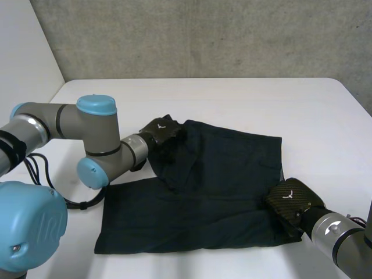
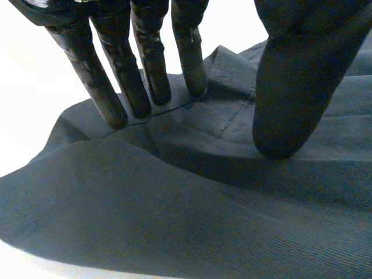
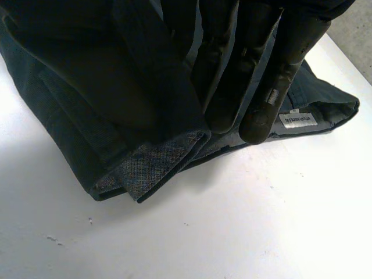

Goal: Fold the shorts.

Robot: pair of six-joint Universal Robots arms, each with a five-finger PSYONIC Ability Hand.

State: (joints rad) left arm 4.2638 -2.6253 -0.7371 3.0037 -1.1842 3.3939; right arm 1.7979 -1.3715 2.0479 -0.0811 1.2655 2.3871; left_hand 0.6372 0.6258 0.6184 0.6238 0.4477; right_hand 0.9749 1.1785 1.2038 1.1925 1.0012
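Dark shorts (image 1: 203, 197) lie spread on the white table (image 1: 232, 99), with a flap folded over at their far left. My left hand (image 1: 160, 131) rests on that far left corner. In the left wrist view its straight fingers (image 2: 145, 64) touch a seam of the shorts (image 2: 174, 203), and the thumb (image 2: 296, 87) presses the cloth apart from them; nothing is pinched. My right hand (image 1: 290, 203) sits at the shorts' near right edge. In the right wrist view its fingers (image 3: 279, 75) are closed on a folded layer of the shorts (image 3: 116, 116), beside a white label (image 3: 297, 119).
The grey left arm (image 1: 70, 125) reaches across the table's left side to the shorts. Bare white table surrounds the cloth, and a grey wall (image 1: 203, 35) stands behind the far edge.
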